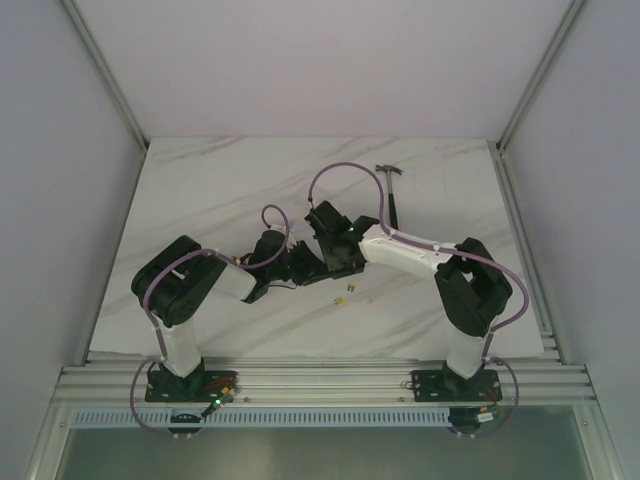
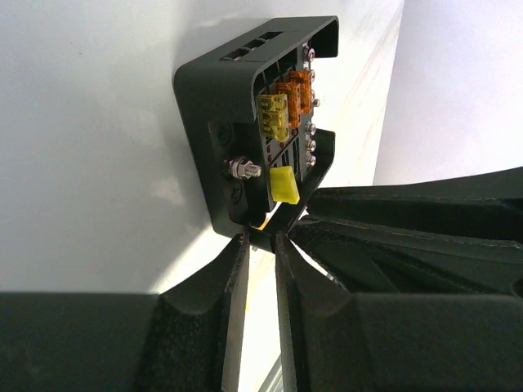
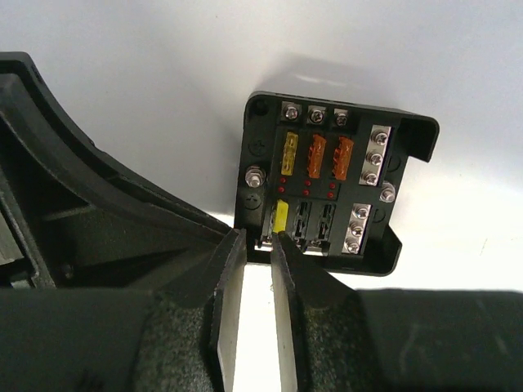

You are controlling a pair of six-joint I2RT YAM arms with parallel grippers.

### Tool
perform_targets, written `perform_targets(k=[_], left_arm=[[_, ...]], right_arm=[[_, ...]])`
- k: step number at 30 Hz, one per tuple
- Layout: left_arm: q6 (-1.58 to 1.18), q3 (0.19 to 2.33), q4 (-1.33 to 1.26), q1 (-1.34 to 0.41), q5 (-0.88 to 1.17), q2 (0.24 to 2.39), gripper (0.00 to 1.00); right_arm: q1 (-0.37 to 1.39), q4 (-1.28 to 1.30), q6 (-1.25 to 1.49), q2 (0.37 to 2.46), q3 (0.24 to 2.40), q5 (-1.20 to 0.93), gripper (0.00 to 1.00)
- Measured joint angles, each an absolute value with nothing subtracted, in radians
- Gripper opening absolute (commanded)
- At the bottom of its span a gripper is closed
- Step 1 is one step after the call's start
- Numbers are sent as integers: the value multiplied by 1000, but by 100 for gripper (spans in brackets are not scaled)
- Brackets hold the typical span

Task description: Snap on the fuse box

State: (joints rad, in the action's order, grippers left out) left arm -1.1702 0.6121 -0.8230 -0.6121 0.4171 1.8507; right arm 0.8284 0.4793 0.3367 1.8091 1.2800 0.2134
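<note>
Going from the left: the left gripper (image 2: pixel 260 245) reaches in toward the middle of the white marble-look table (image 1: pixel 200 180). Its two black fingers sit almost together, with only a thin slit between them. In the left wrist view, the lower rim of the small black square plastic fuse box (image 2: pixel 221 90) runs right in between the fingertips, so it looks like it's pinching the box by that edge.

The fuse box sits mid-table, right where the two grippers meet. From overhead it's mostly buried under the two wrists. Its open face points at the right wrist camera.

Inside, the top row has one yellow blade fuse (image 3: pixel 289 155) and two orange blade fuses (image 3: pixel 316 153) next to it. A second yellow fuse (image 3: pixel 280 215) sits in the leftmost slot of the lower row. From the left wrist side that one sticks out further than the rest. Silver screw terminals (image 3: pixel 377 157) run along the top and right side of the face.

The right gripper (image 3: pixel 255 241) has its tips at the near rim of the box, just beside that lower yellow fuse. One fingertip is touching it or very nearly so. The fingers are slightly parted with light showing through lower down, but I honestly can't tell whether they're clamping anything at the tips.

Further right, a couple of tiny loose yellow fuses (image 1: pixel 347 293) lie on the table near the grippers. A dark-handled hammer (image 1: pixel 391 190) lies toward the back right, well apart from the box.
</note>
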Motion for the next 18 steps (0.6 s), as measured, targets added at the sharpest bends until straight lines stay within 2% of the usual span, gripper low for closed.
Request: perform_targets(k=[18], left_arm=[[-1170,612,-824,-615,417,1851,27]], right_arm=[[785,500,355,1808,1280,191,16]])
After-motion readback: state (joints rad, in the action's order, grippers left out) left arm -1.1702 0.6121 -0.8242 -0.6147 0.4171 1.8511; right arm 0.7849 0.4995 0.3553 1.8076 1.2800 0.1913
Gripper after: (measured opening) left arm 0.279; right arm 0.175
